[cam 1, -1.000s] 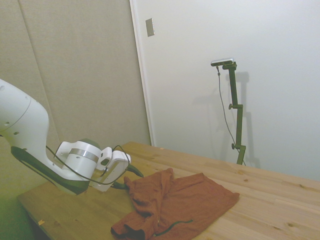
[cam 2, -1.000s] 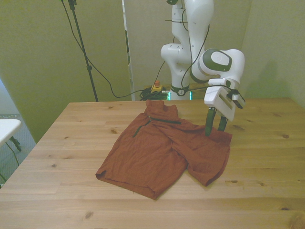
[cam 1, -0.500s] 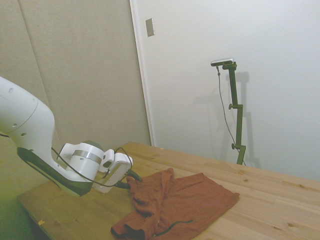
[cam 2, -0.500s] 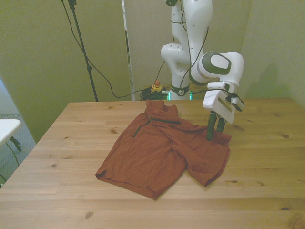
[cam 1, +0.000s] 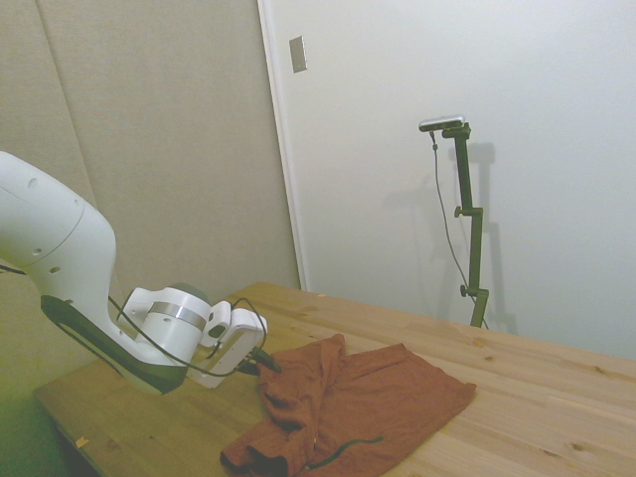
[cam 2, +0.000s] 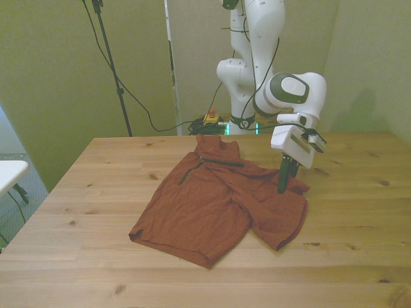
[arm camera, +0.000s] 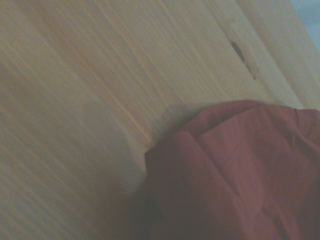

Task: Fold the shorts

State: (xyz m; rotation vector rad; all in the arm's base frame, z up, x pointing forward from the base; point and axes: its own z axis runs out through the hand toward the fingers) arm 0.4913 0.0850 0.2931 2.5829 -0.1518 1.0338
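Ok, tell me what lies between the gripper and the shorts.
Nothing. In the front view the gripper is down on the edge of the shorts at the front view's right, fingers close together, fabric bunched at the tips. The side view agrees.

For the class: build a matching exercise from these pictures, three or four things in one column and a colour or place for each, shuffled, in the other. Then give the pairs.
Column 1:
1. rust-red soft fabric shorts
2. white robot arm's end effector
3. light wooden table
4. thin dark drawstring

Column 2:
A. at the shorts' edge on the front view's right
B. lies on the shorts near the table's far side
C. spread over the table's middle
D. bears everything else

Pairs: 1-C, 2-A, 3-D, 4-B
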